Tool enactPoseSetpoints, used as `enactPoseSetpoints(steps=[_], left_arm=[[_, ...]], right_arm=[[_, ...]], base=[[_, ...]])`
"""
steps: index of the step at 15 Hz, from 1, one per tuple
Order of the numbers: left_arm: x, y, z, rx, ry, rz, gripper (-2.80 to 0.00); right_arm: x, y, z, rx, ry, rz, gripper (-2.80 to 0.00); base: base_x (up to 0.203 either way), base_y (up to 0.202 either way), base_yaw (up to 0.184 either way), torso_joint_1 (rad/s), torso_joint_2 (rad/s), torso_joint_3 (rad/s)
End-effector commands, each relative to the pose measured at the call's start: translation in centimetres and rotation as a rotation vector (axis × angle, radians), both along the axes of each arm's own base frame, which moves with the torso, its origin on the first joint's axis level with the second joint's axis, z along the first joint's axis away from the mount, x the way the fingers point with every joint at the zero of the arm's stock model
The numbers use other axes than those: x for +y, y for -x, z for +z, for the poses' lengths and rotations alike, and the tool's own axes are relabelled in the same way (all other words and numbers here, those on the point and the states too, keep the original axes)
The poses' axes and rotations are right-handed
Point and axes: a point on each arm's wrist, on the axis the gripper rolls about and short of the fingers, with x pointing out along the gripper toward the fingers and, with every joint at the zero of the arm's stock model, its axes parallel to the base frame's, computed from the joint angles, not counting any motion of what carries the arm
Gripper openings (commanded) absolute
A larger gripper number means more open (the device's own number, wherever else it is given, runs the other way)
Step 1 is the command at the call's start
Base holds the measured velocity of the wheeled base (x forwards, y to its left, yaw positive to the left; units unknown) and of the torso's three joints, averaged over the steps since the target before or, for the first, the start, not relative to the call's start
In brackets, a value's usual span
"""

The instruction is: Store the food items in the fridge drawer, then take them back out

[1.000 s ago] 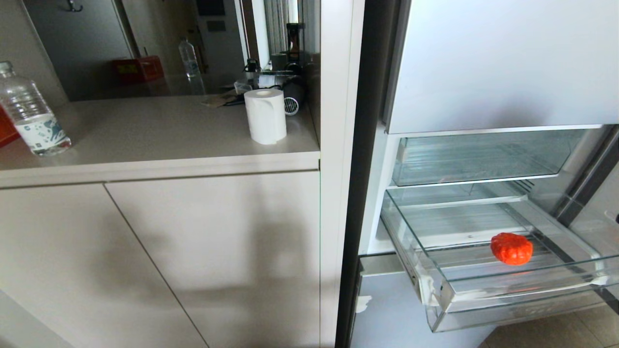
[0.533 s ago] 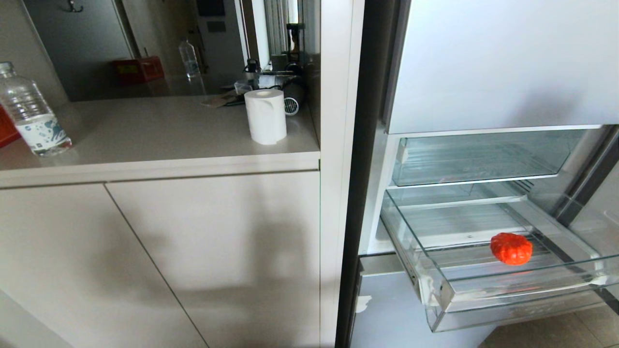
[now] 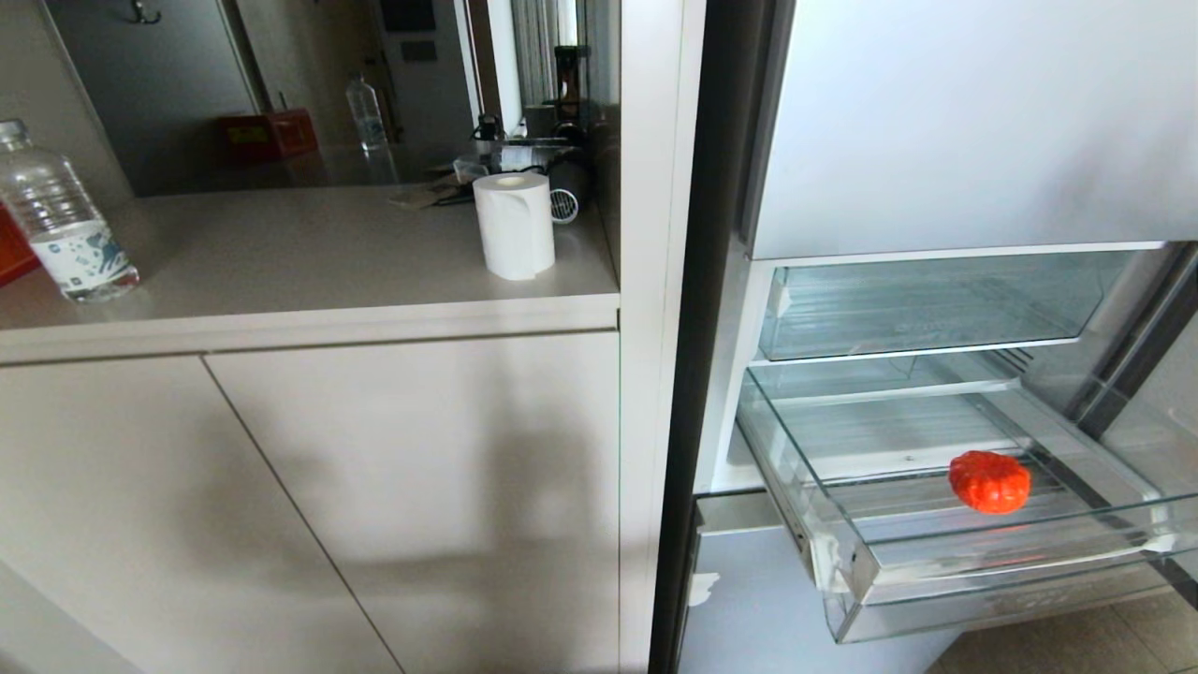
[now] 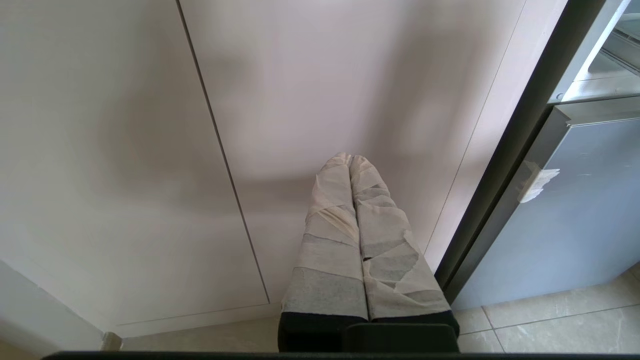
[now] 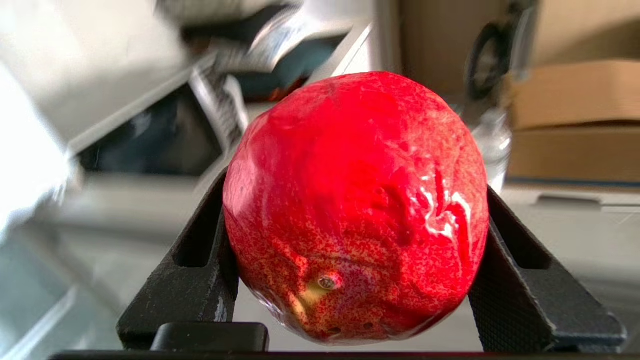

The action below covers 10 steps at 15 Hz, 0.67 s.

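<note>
Between right fingers (image 5: 525,280): red fruit (image 5: 356,210).

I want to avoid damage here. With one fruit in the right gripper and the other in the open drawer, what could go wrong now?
1. The right gripper holds the smooth red fruit only by its two sides; a fast swing could let the round fruit slip.
2. The fridge drawer sticks far out, so an arm might knock its front lip.
3. The bumpy orange-red fruit lies loose on the ribbed base and may roll if the drawer is bumped.

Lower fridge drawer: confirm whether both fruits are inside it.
No, only the bumpy orange-red fruit lies in the lower drawer; the right end effector holds the smooth red fruit.
</note>
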Motion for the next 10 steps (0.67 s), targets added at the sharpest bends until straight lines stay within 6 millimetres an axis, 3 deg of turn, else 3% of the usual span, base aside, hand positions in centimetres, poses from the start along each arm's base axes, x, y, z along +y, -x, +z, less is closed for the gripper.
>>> enactPoseSetpoints(steps=[1,5,10], left_arm=[[0.0,0.0,0.0,0.002,-0.001,0.001,-2.80],[0.0,0.0,0.0,0.002,0.000,0.001,-2.80],[0.0,0.0,0.0,0.002,0.000,0.000,-2.80]], right_arm=[[-3.6,2.1,0.7,-0.052,-0.045,-0.099,-2.80],[-6.7,6.4,2.0,-0.141,-0.040,-0.245,-2.80],[-11.5,13.6,-0.1,-0.178,-0.120,-0.416,-2.80]], base=[[0.000,0.000,0.000,0.000,0.00,0.000],[0.000,0.000,0.000,0.000,0.00,0.000],[0.000,0.000,0.000,0.000,0.00,0.000]])
